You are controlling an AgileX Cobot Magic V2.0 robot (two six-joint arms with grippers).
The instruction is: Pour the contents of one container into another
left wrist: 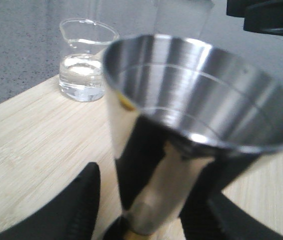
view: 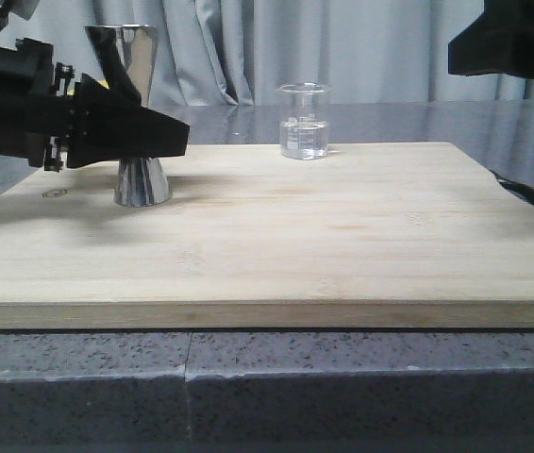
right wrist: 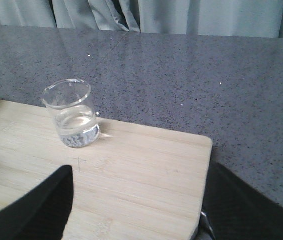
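While left hand (view: 168, 137) brackets jigger (view: 141, 179) | beaker (view: 304, 123) untouched

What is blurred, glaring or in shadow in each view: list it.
Front view: the left hand is a dark silhouette casting a soft shadow on the wooden board; the steel jigger shows bright reflections. Left wrist view: the jigger's rim is close and blurred, with glare streaks; the glass beaker behind is sharper. Right wrist view: evenly lit, the beaker crisp, the fingers dark and soft.
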